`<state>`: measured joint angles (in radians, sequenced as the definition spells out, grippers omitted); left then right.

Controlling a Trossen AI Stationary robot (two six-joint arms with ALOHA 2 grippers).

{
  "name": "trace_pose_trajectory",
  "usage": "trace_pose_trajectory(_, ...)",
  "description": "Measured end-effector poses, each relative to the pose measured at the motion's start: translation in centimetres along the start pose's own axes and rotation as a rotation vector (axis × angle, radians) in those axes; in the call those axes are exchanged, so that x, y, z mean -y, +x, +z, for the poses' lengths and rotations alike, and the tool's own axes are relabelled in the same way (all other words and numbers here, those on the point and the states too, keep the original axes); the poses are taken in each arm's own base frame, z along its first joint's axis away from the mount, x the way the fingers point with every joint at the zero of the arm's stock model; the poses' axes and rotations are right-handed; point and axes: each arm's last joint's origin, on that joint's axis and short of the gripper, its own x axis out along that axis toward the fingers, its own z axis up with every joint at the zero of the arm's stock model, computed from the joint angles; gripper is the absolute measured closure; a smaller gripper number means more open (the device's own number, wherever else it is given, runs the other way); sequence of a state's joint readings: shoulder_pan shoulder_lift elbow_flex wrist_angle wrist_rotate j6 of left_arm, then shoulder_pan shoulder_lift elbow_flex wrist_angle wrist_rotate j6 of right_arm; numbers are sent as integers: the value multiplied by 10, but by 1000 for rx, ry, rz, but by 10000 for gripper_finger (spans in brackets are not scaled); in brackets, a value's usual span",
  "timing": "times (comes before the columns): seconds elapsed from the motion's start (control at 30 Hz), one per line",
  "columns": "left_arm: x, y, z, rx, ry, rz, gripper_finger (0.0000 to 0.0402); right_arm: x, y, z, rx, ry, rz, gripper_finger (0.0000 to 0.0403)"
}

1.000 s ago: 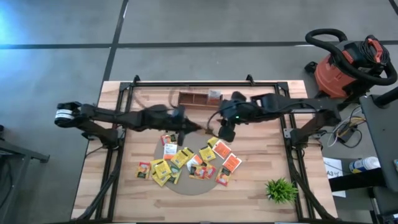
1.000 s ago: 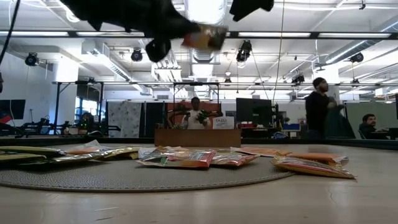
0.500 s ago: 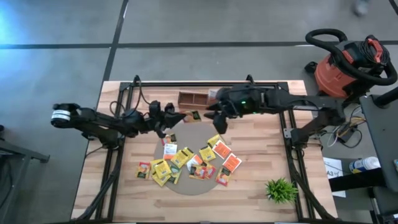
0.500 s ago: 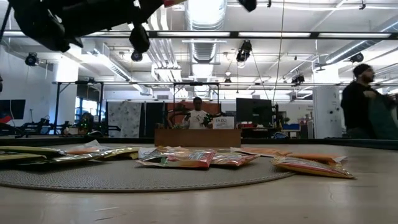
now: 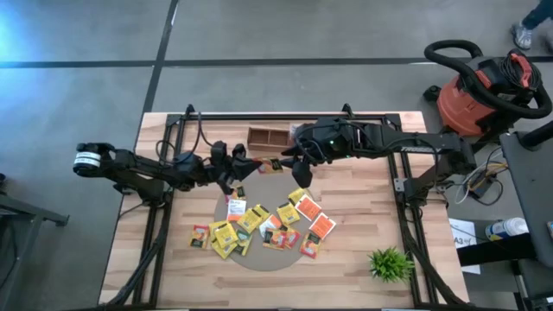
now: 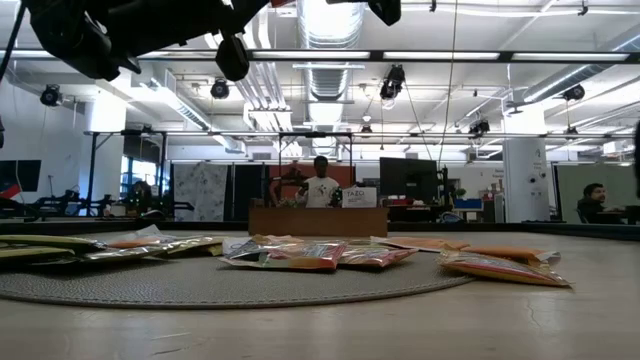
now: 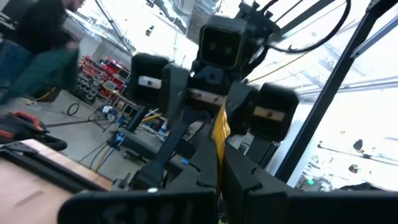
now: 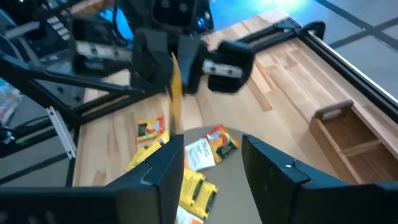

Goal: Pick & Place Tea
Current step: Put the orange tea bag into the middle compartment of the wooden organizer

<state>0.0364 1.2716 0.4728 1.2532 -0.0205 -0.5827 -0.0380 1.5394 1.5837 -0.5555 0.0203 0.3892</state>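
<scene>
A yellow tea packet (image 5: 270,164) hangs in the air between the round grey mat and the wooden tray (image 5: 275,136). My left gripper (image 5: 255,164) reaches level from the table's left and is shut on it. My right gripper (image 5: 292,160) faces it from the right and is open. In the right wrist view the right gripper (image 8: 211,155) has its fingers just short of the packet (image 8: 175,93), touching nothing I can see. Several more yellow, orange-red and white packets (image 5: 259,225) lie flat on the mat (image 5: 259,259). My left gripper pinches the packet between its two fingers at the end nearest the left arm (image 7: 218,171). The fingers come in level from the table's left. The packet is lifted clear of the table and sticks out toward the right gripper, showing edge-on in both wrist views.
The divided tray sits at the table's far edge just beyond both grippers. A small green plant (image 5: 390,263) stands near the right near corner. A red shop vacuum (image 5: 479,86) stands on the floor off the table's right. People show in the room behind (image 6: 322,185).
My left gripper has pulled back from over the mat toward the far-left and tipped level, carrying the packet up and clear. My right gripper has moved from the mat's far right edge toward the far edge and left, closing in on the packet. Both have nearly held still for the last half second.
</scene>
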Motion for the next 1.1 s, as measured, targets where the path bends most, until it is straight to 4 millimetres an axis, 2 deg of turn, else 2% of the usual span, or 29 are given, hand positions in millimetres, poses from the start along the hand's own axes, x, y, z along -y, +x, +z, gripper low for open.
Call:
trace_pose_trajectory(0.27,-2,0,0,7,11,39,401,3,2,-4,-42,-1,-18,268)
trace_pose_trajectory(0.37,-3,0,0,19,12,59,401,6,-8,-8,-75,-11,-87,263)
trace_pose_trajectory(0.5,-4,0,0,15,18,71,401,6,-18,-7,-73,-10,-88,250)
trace_pose_trajectory(0.6,-5,1,0,12,22,76,401,4,-17,-4,-50,-6,-46,241)
trace_pose_trajectory(0.9,-1,15,5,-40,49,76,401,3,3,-4,-39,-45,-19,225)
trace_pose_trajectory(1.1,0,17,5,-55,57,73,401,3,6,-4,-45,-52,-18,243)
